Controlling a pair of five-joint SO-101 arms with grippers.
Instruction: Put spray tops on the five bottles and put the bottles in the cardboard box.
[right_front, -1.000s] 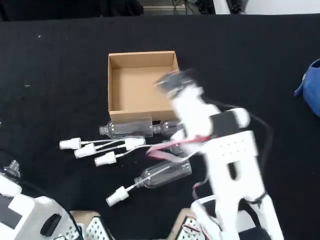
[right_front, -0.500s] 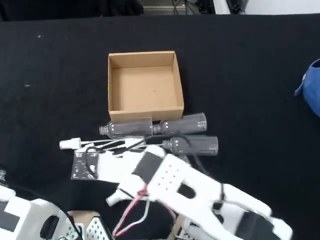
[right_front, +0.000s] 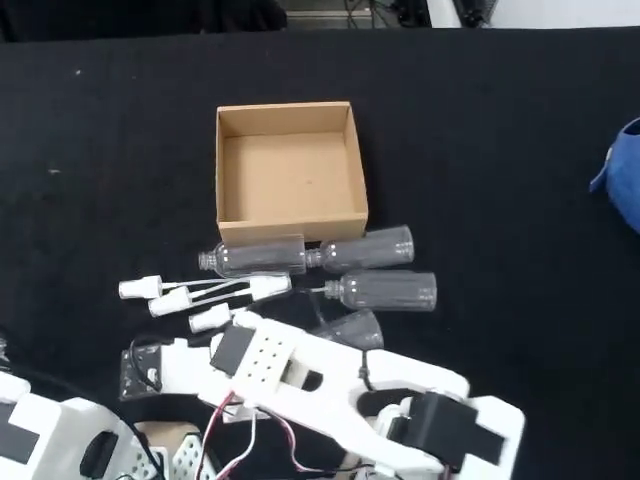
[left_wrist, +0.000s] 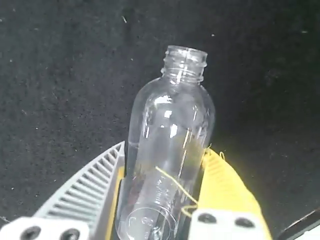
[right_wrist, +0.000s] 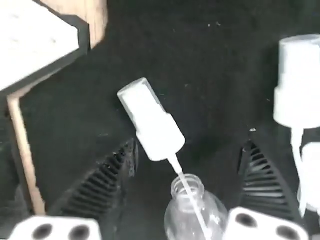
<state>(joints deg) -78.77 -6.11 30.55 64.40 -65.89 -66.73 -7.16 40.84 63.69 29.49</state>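
Black tabletop (right_front: 500, 150), high view: empty cardboard box (right_front: 290, 165) upper middle, bottles (right_front: 380, 290) below.
Left wrist: left gripper (left_wrist: 165, 150) clamps capless bottle (left_wrist: 172, 100).
Right wrist: right gripper (right_wrist: 189, 150) spread wide near loose spray top (right_wrist: 150, 122); skewed closing could flick it out.

Clear open-necked bottle (left_wrist: 170, 130) between the left tool's (left_wrist: 165, 150) grey and yellow fingers (left_wrist: 95, 185), black tabletop (left_wrist: 60, 75) behind
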